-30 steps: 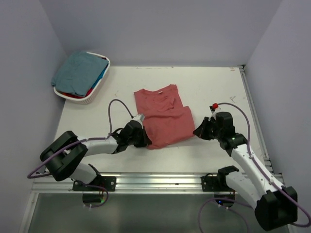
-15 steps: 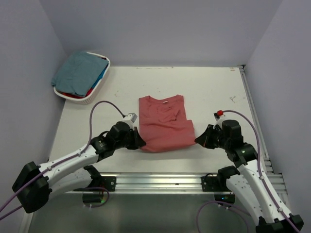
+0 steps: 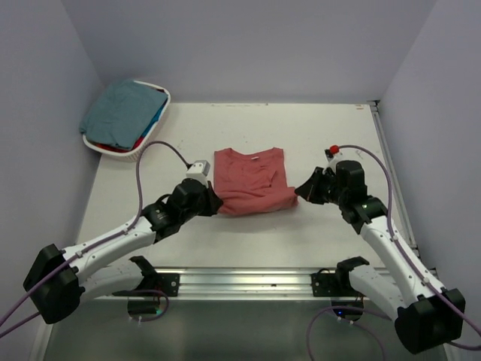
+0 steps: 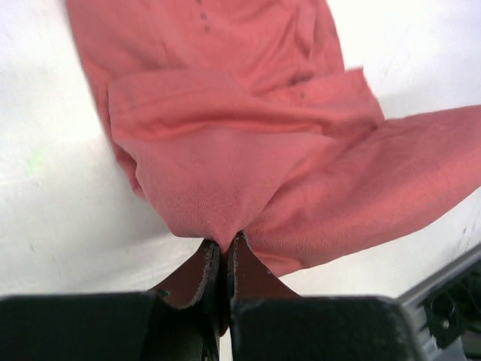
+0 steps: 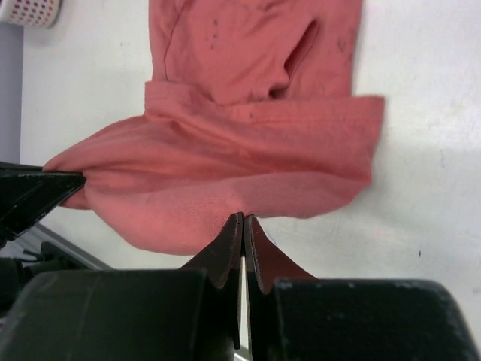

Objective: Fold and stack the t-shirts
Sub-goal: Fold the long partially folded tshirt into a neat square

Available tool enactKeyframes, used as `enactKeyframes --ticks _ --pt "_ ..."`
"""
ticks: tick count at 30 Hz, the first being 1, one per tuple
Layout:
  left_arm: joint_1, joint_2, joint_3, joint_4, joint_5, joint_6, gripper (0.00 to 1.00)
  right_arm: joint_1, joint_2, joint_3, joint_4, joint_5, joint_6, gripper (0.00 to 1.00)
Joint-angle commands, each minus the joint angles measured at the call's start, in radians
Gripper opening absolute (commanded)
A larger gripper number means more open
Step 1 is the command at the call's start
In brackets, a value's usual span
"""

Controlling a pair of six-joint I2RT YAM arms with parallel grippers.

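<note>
A faded brick-red t-shirt (image 3: 252, 180) lies on the white table, its near hem lifted and carried over the body. My left gripper (image 3: 216, 203) is shut on the near left corner of that hem; the left wrist view shows the cloth (image 4: 248, 173) pinched between the fingers (image 4: 203, 274). My right gripper (image 3: 299, 190) is shut on the near right corner, and the right wrist view shows the same shirt (image 5: 255, 150) held at the fingertips (image 5: 259, 252). A teal t-shirt (image 3: 120, 113) lies heaped in the white basket (image 3: 146, 144) over bits of blue and red cloth.
The basket stands at the far left corner of the table (image 3: 331, 135). Purple walls close in on the left, back and right. A metal rail (image 3: 248, 282) runs along the near edge between the arm bases.
Both grippers have carried the shirt's near hem away from the rail and over the shirt's body. The visible shirt is shorter front to back than a second ago.
</note>
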Motion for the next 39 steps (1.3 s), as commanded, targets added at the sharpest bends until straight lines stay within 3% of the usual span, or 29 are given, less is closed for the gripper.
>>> enactKeyframes --ticks 1,5,11,25,29,31,32,33,34,36,39 --pt "0.036 0.03 0.087 0.127 -0.127 0.088 0.0 0.0 0.08 0.1 0.198 0.051 -0.02 0.0" --pt "0.168 0.115 0.116 0.233 -0.024 0.115 0.0 0.0 0.209 0.179 0.287 0.089 -0.03 0.0" --pt "0.248 0.295 0.208 0.299 -0.01 0.163 0.0 -0.002 0.43 0.305 0.369 0.146 -0.04 0.0" --pt "0.452 0.764 0.474 0.469 0.25 0.149 0.0 -0.002 0.878 0.546 0.49 0.166 -0.05 0.0" --pt "0.49 0.899 0.602 0.507 0.301 0.152 0.01 -0.005 1.022 0.699 0.499 0.195 -0.043 0.0" --pt "0.519 0.958 0.653 0.555 0.306 0.144 0.4 -0.006 1.14 0.778 0.475 0.284 -0.014 0.0" --pt "0.529 0.971 0.687 0.608 0.298 0.131 0.63 -0.006 1.189 0.878 0.458 0.322 -0.013 0.38" --pt "0.539 0.98 0.699 0.635 0.294 0.123 1.0 -0.006 1.229 0.938 0.437 0.362 -0.016 0.59" --pt "0.561 0.991 0.714 0.644 0.316 0.112 1.0 -0.005 1.299 1.042 0.379 0.374 -0.029 0.72" --pt "0.581 0.982 0.756 0.642 0.349 0.095 1.0 -0.002 1.325 1.092 0.355 0.4 -0.052 0.99" --pt "0.586 0.911 0.732 0.619 0.35 0.121 1.0 0.006 1.235 0.99 0.436 0.434 -0.08 0.99"
